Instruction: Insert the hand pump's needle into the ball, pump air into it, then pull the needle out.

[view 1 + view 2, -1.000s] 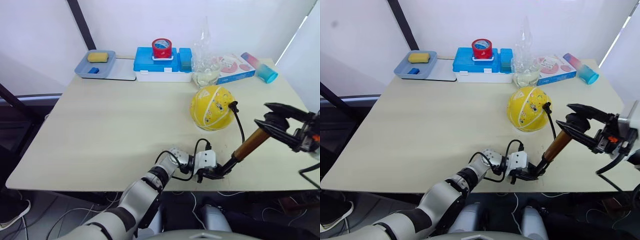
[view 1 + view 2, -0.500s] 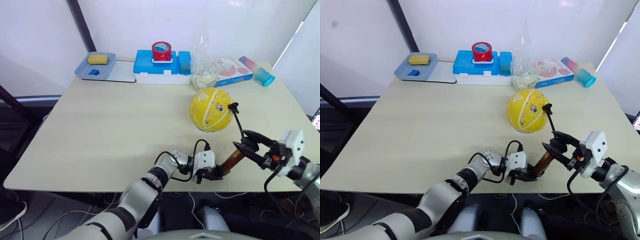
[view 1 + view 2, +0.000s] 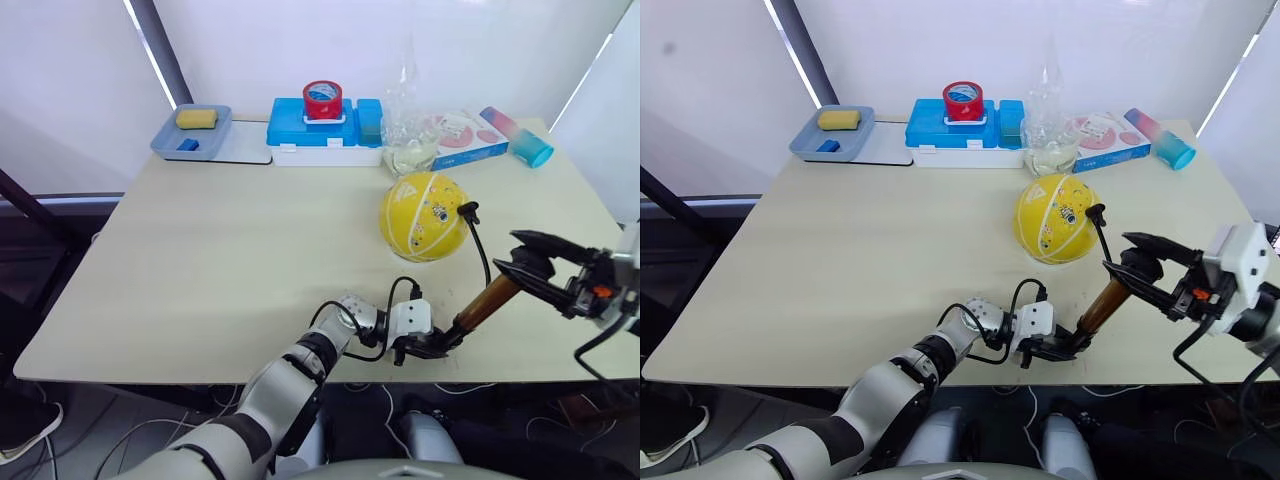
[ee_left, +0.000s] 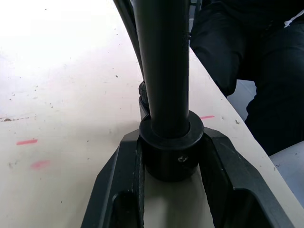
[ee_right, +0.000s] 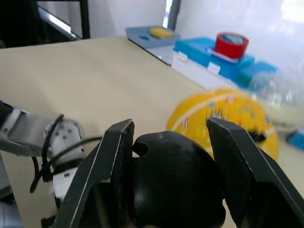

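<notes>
We could not read any words, numbers or brand names in these pictures. The ball had small cartoon prints on it, but we saw no letters we could make out. The flat pink and blue box at the back of the counter had round shapes printed on its top, and any writing there was too small for us to tell. The red tape roll and the blue box under it showed no label we could read.
</notes>
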Controlling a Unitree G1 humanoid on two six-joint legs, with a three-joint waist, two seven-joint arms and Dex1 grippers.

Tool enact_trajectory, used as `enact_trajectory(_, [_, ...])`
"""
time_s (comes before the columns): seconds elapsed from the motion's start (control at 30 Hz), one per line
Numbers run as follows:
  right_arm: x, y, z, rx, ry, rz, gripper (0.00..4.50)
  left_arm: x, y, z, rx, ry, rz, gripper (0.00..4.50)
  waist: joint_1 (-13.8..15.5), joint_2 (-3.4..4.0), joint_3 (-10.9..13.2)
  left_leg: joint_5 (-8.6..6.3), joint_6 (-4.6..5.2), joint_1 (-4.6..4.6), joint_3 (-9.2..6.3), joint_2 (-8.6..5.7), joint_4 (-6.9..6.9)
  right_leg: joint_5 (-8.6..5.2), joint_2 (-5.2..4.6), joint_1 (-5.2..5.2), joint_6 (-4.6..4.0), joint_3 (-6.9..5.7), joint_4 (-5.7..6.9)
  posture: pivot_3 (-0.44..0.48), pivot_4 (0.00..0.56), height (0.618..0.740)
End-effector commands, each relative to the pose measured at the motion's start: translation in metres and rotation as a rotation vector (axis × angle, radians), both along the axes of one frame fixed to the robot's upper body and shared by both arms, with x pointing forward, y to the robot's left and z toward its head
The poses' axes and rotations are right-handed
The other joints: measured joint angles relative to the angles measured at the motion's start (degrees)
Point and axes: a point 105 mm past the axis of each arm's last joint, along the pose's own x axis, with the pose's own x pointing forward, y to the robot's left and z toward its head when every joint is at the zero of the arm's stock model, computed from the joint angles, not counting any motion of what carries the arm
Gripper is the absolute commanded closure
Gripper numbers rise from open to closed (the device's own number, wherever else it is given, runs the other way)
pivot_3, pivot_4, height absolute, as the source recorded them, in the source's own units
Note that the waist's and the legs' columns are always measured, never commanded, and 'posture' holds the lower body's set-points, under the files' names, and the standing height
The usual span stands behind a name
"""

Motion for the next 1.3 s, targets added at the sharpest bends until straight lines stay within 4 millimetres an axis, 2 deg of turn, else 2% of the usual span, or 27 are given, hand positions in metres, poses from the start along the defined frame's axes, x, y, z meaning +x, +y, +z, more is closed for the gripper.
enact_trajectory(0.03, [-0.009, -0.003, 0.041, -0.061, -0.137, 0.004, 2.58, -0.01, 0.009, -0.019, 0.088, 0.029, -0.032, 3.39, 0.02, 0.06, 0.04, 0.0, 0.0, 0.0, 0.05, 0.0, 0.0, 0.0, 0.01, 0.0, 0.0, 0.07, 0.01, 0.0, 0.15, 0.737])
enact_trajectory(0.2, [-0.015, -0.004, 0.071, -0.112, -0.211, 0.004, 2.58, -0.011, 0.01, -0.019, 0.09, 0.028, -0.034, 3.39, 0.14, 0.03, 0.11, 0.0, 0.0, -0.01, -0.07, 0.06, 0.0, -0.01, 0.1, -0.01, -0.01, 0.4, 0.0, 0.0, 0.15, 0.737])
enact_trajectory(0.33, [-0.017, 0.007, 0.077, -0.115, -0.205, 0.04, 2.58, -0.011, 0.009, -0.019, 0.09, 0.027, -0.037, 3.39, 0.14, 0.21, 0.29, 0.0, 0.0, -0.02, -0.03, 0.04, 0.0, -0.01, 0.07, -0.02, -0.02, 0.48, 0.0, 0.0, 0.15, 0.737])
enact_trajectory(0.5, [-0.014, 0.026, 0.049, -0.061, -0.125, 0.098, 2.58, -0.011, 0.007, -0.019, 0.088, 0.027, -0.039, 3.39, 0.2, 0.2, 0.32, 0.0, 0.0, -0.12, 0.04, 0.04, -0.03, -0.01, 0.03, -0.06, -0.02, 0.37, -0.04, 0.0, 0.15, 0.737])
enact_trajectory(0.6, [-0.008, 0.034, 0.012, -0.083, -0.036, 0.11, 2.58, -0.011, 0.006, -0.018, 0.086, 0.028, -0.037, 3.39, 0.17, 0.0, 0.32, 0.0, 0.0, -0.09, 0.03, 0.03, -0.03, -0.01, 0.03, -0.06, -0.02, 0.29, -0.06, 0.0, 0.15, 0.737])
enact_trajectory(0.73, [-0.006, 0.033, -0.036, -0.107, 0.053, 0.103, 2.58, -0.011, 0.007, -0.019, 0.087, 0.028, -0.033, 3.39, 0.17, -0.14, 0.23, 0.0, 0.0, -0.02, -0.01, 0.03, -0.03, -0.01, 0.01, 0.0, -0.02, 0.25, -0.05, 0.0, 0.15, 0.737])
enact_trajectory(0.87, [-0.007, 0.036, -0.074, -0.086, 0.1, 0.09, 2.58, -0.01, 0.009, -0.02, 0.088, 0.029, -0.027, 3.39, 0.08, -0.22, 0.14, 0.0, 0.0, 0.01, -0.02, 0.03, -0.03, -0.02, 0.13, 0.03, -0.02, 0.2, -0.04, 0.0, 0.15, 0.737])
enact_trajectory(1.0, [-0.008, 0.035, -0.101, -0.081, 0.124, 0.066, 2.58, -0.01, 0.009, -0.02, 0.086, 0.03, -0.023, 3.39, -0.16, -0.32, 0.04, 0.01, 0.0, 0.07, 0.0, 0.02, -0.03, -0.02, 0.16, 0.07, -0.02, 0.09, -0.02, 0.0, 0.15, 0.737])
enact_trajectory(1.1, [-0.004, 0.035, -0.11, -0.095, 0.103, 0.053, 2.58, -0.01, 0.009, -0.02, 0.087, 0.03, -0.024, 3.39, -0.28, -0.3, 0.01, 0.01, 0.0, 0.07, -0.01, 0.02, -0.03, -0.02, 0.12, 0.08, -0.02, -0.07, -0.02, 0.0, 0.15, 0.737])
enact_trajectory(1.2, [0.003, 0.034, -0.101, -0.056, 0.07, 0.034, 2.58, -0.012, 0.008, -0.02, 0.086, 0.03, -0.029, 3.39, -0.6, -0.4, -0.07, 0.01, 0.0, 0.09, -0.01, 0.03, -0.03, -0.01, 0.09, 0.1, -0.02, -0.15, -0.02, 0.0, 0.15, 0.737])
enact_trajectory(1.3, [0.006, 0.032, -0.081, -0.035, 0.025, 0.037, 2.58, -0.012, 0.008, -0.02, 0.085, 0.031, -0.031, 3.39, -0.78, -0.38, -0.08, 0.0, 0.0, 0.13, 0.02, 0.02, -0.03, -0.01, -0.22, 0.11, -0.03, -0.46, 0.0, 0.0, 0.15, 0.737])
